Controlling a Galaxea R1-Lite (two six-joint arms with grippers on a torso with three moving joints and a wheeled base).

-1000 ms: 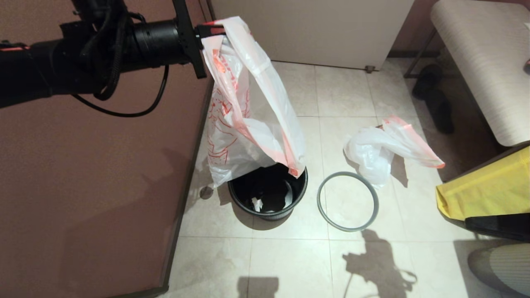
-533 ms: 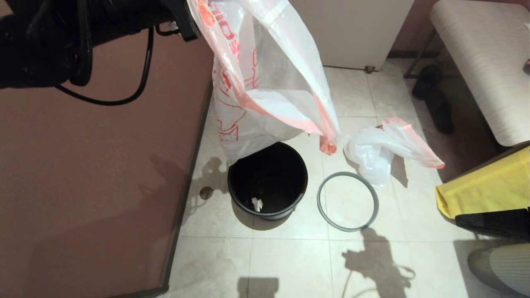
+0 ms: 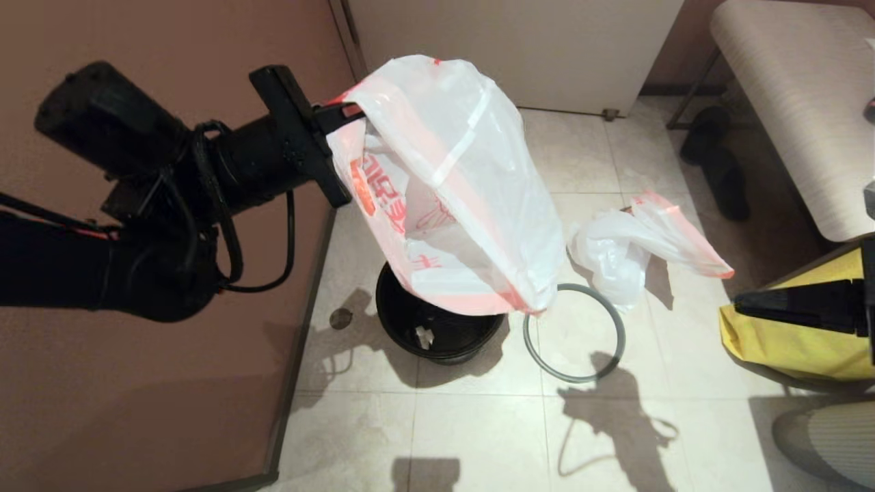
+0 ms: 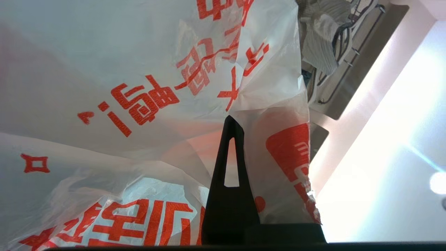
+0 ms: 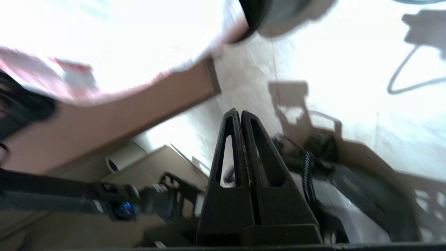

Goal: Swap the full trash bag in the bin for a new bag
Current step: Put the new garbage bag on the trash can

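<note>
The left gripper (image 3: 352,113) is held high above the floor, its fingers pressed together on the upper edge of the new bag (image 3: 451,191). In the left wrist view one black finger (image 4: 230,167) shows, with the printed film of the new bag (image 4: 139,87) folded against it and filling most of the frame.

From the gripper, the new bag hangs outward and downward, billowed open. Its red characters face the arm. Its lower hem lies below and beyond the fingertips, over the far rim of the bin (image 3: 437,335).

The bin stands on the tiled floor (image 3: 478,437) directly below the hanging bag, well beneath the left gripper. A small white scrap (image 3: 424,336) lies inside it. The grey ring rim (image 3: 574,333) lies flat on the floor just beside the bin, on the side away from the left arm. The full trash bag (image 3: 629,253) lies on the floor beyond the ring, well apart from the left gripper.

The right gripper (image 3: 748,305) is at the right edge of the head view, in front of a yellow bag (image 3: 793,345), with its tip pointing toward the ring. In its wrist view the right gripper (image 5: 240,115) has its two fingers closed against each other, with nothing between them.
</note>
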